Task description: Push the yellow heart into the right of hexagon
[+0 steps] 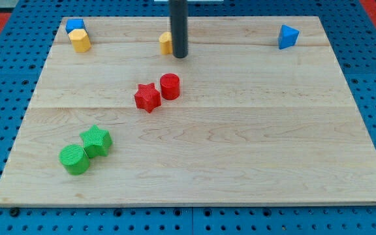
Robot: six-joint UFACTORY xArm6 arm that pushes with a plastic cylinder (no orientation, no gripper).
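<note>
The yellow heart [166,43] lies near the view's top, left of centre, partly hidden behind my rod. My tip [179,55] touches its right side. The yellow hexagon [80,40] stands at the top left of the board, with a blue block [76,25] just behind it and touching it. The heart is well to the right of the hexagon, with bare board between them.
A red star [147,97] and a red cylinder [170,86] sit together at mid-board. A green star [97,140] and a green cylinder [75,160] sit at the lower left. A blue triangle [288,36] is at the top right. The wooden board [273,143] ends near the blocks at the top.
</note>
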